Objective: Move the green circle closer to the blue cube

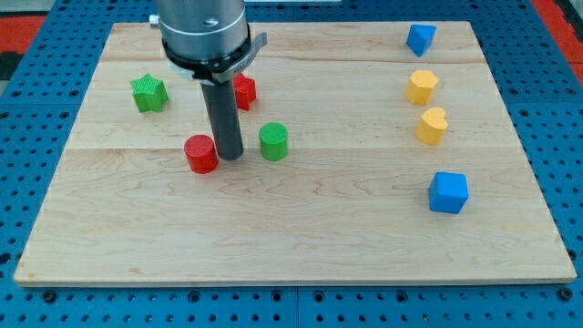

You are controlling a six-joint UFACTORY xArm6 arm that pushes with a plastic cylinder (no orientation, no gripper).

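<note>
The green circle (273, 141) stands left of the board's middle. The blue cube (448, 192) sits far off at the view's right, lower than the circle. My tip (229, 158) rests on the board between the red circle (200, 154) on its left and the green circle on its right, a small gap from the green one and nearly touching the red one.
A red block (244, 91) is partly hidden behind the rod. A green star (148, 93) lies at the left. A blue block (420, 39) sits at the top right, with a yellow block (421, 87) and a yellow heart (432, 126) below it.
</note>
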